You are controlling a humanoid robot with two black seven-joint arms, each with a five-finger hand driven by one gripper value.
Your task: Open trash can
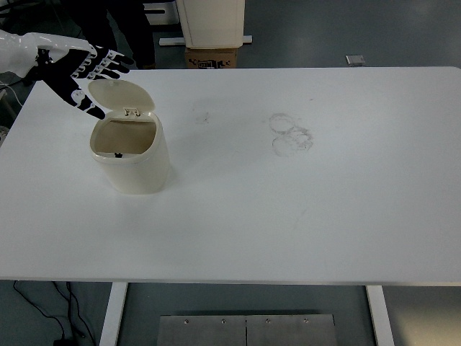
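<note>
A small cream trash can (135, 158) stands on the left part of the white table (288, 202). Its lid (119, 95) is swung up and back, so the beige inside of the can shows. My left hand (90, 72), white with black fingers, hovers just behind and to the left of the raised lid. Its fingers are spread and hold nothing, with the thumb close to the lid's left edge. My right arm is out of the picture.
Faint ring-shaped smudges (292, 133) mark the table top at centre right. Beyond the far edge stand a cardboard box (212, 58) and a white cabinet base (211, 21) on the grey floor. A person's dark trouser legs (122, 29) show at the upper left.
</note>
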